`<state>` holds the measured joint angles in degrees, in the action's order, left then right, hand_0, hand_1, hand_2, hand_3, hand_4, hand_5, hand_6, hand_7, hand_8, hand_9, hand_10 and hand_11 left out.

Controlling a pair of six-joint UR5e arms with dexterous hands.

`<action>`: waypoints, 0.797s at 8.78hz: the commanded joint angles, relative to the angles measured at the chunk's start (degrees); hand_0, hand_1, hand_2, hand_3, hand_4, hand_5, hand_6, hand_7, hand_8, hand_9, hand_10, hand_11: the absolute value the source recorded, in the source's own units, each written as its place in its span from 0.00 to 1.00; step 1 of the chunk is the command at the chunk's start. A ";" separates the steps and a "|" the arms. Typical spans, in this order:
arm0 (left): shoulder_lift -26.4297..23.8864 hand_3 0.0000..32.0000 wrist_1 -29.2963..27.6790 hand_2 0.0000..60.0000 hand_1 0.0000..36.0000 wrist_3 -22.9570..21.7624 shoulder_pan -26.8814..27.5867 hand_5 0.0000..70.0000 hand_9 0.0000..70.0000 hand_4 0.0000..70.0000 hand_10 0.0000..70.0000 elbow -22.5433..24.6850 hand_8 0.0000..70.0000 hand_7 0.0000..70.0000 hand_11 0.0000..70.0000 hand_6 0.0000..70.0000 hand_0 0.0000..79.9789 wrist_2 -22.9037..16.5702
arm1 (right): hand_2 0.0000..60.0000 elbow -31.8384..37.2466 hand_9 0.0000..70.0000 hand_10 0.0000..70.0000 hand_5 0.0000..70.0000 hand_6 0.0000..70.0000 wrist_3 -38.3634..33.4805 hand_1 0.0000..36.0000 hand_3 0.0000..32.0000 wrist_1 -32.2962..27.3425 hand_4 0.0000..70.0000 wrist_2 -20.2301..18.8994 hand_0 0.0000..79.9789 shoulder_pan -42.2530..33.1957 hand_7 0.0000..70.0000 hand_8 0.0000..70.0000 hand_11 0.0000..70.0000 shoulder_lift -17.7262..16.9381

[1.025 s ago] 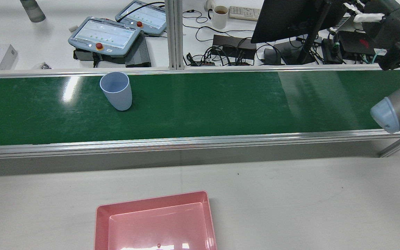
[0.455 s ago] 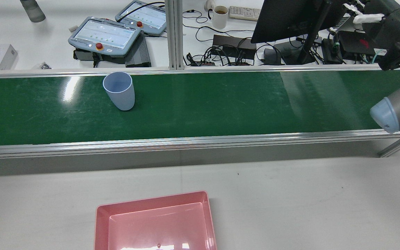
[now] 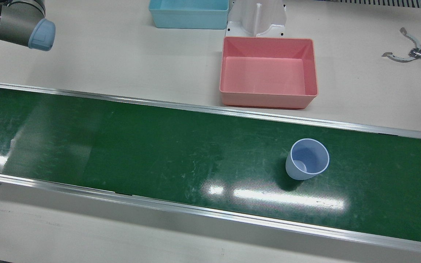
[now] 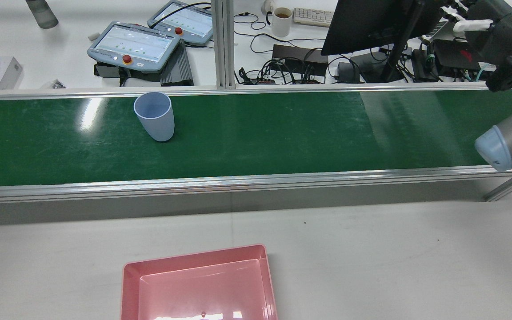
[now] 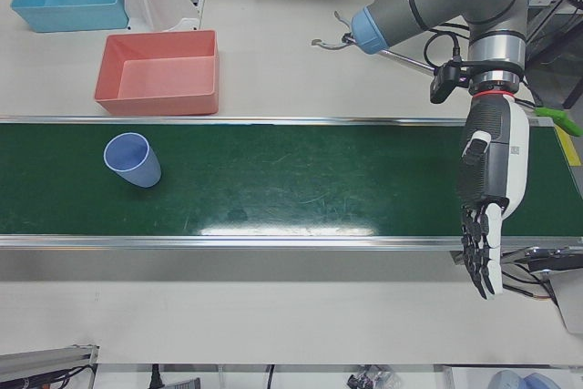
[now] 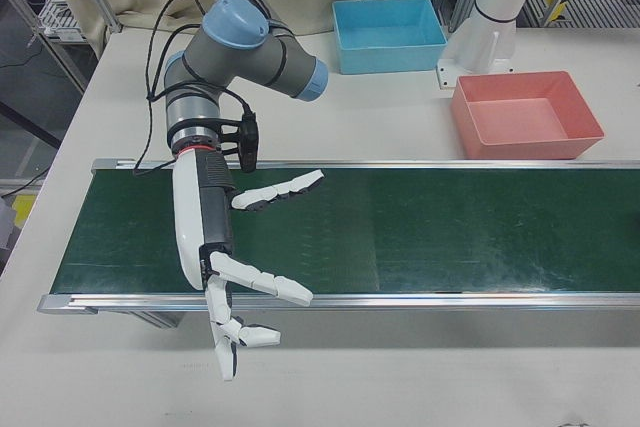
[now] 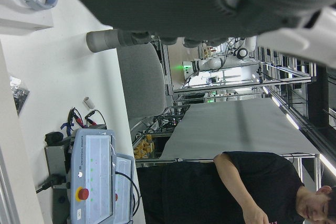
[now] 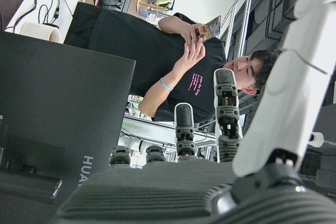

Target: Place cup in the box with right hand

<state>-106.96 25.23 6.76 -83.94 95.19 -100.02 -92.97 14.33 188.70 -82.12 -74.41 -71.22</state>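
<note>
The right robot hand is seen in the right-front view held level, fingers pointing forward, over the near edge of the green conveyor belt, at the end of the belt before the right arm. Its fingers are spread wide apart and nothing is held or touched; the thumb is stretched out sideways above the belt.

The left robot hand is shown in the left-front view at the opposite end of the belt, also pointing roughly level, forward past the near rail. Its fingers are extended and slightly separated, and it is likewise empty and free of contact.

The cup, pale blue, stands upright on its base on the belt, mouth open upward and long axis vertical. In the rear view the cup is seen close to the far rail, on the left arm's half of the belt, well apart from both robot hands.

The pink box rests on the white tabletop just beside the belt's rail on the robot's side, its interior empty. A blue box lies farther back on the same tabletop.
</note>
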 commanded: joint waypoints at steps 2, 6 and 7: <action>0.00 0.00 0.00 0.00 0.00 0.00 -0.08 0.00 0.00 0.00 0.00 0.00 0.00 0.00 0.00 0.00 0.00 0.00 | 0.00 0.42 0.12 0.05 0.06 0.10 0.00 0.27 0.26 0.00 0.42 0.20 0.67 0.14 0.58 0.01 0.10 0.38; 0.00 0.00 0.00 0.00 0.00 0.00 0.01 0.00 0.00 0.00 0.00 0.00 0.00 0.00 0.00 0.00 0.00 0.00 | 0.00 0.34 0.11 0.04 0.06 0.10 0.00 0.28 0.28 0.00 0.41 0.20 0.68 0.14 0.57 0.00 0.08 0.38; 0.00 0.00 0.00 0.00 0.00 0.00 -0.08 0.00 0.00 0.00 0.00 0.00 0.00 0.00 0.00 0.00 0.00 0.00 | 0.00 0.34 0.10 0.04 0.06 0.10 0.00 0.28 0.29 0.00 0.41 0.20 0.67 0.23 0.57 0.00 0.08 0.56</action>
<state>-106.96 25.22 6.77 -83.94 95.18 -100.02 -92.62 14.33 188.70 -81.91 -74.27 -70.85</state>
